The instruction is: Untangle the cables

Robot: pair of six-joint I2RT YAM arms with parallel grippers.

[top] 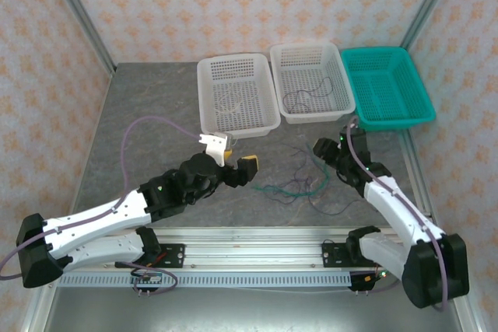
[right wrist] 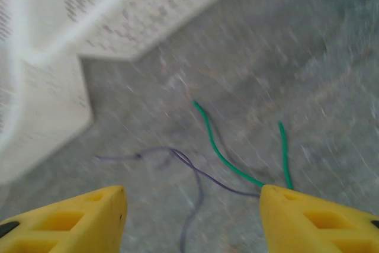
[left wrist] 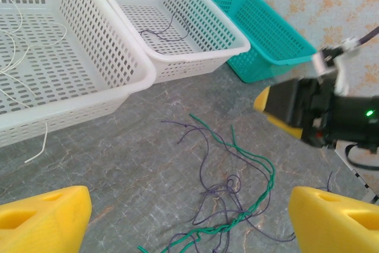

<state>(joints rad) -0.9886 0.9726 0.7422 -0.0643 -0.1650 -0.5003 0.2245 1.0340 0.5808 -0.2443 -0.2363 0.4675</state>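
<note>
Left pincer (left wrist: 189, 220): jaws wide, nothing in them. It sits mid-bench, just left of the tangle and aimed at it.

Right pincer (right wrist: 192, 199): jaws apart, nothing gripped. It is low over the far side of the tangle, near the front of the middle white basket (top: 311, 118). The wrist view is blurred. One green strand reaches the tip of one finger; can't tell if they touch.

Cables: the green cable (left wrist: 267, 167) and purple cable (left wrist: 204, 170) are loose on the bench (top: 148, 161), right of centre, between the baskets and the near edge. Green is twisted on itself at the near end, with purple looped through it.

A white cable (left wrist: 18, 57) is in the left white basket (left wrist: 89, 108), one end trailing out onto the bench. A dark cable (left wrist: 169, 31) lies in the middle white basket.

The teal basket (top: 387, 50) is at the far right corner; all three sit in a row along the far edge.
</note>
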